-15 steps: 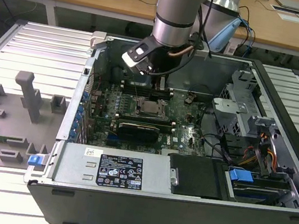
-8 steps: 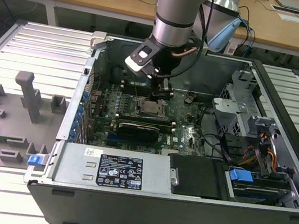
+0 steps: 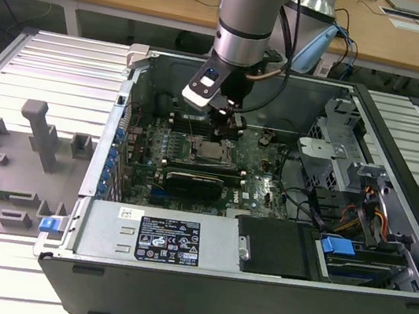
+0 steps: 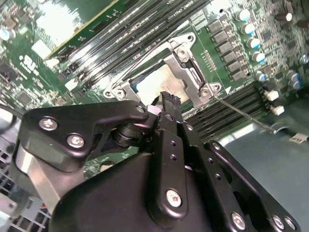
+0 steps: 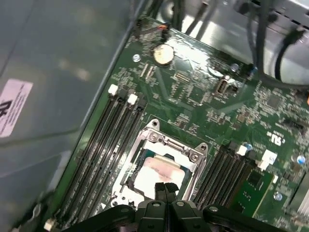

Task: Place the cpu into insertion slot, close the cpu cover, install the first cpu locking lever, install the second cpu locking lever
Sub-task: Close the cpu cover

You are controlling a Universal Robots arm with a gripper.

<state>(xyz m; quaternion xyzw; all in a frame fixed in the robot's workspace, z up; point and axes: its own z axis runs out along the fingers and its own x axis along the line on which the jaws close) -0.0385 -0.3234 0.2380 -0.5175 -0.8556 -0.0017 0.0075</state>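
Our gripper (image 5: 164, 186) hangs just above the cpu (image 5: 161, 170), fingers pressed together on nothing. The chip lies in the insertion slot (image 3: 210, 152), and the cpu cover (image 5: 173, 145) appears lowered over it. We judge the first lever is in hand, which calls for catching thin wire. The second wrist view adds a wire lever (image 4: 241, 114) lying across the memory slots (image 4: 217, 118); the exterior view, the open computer case (image 3: 252, 291)

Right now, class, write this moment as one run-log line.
hand: shut, poised over cpu | cpu: seated in insertion slot | cpu cover: down around cpu
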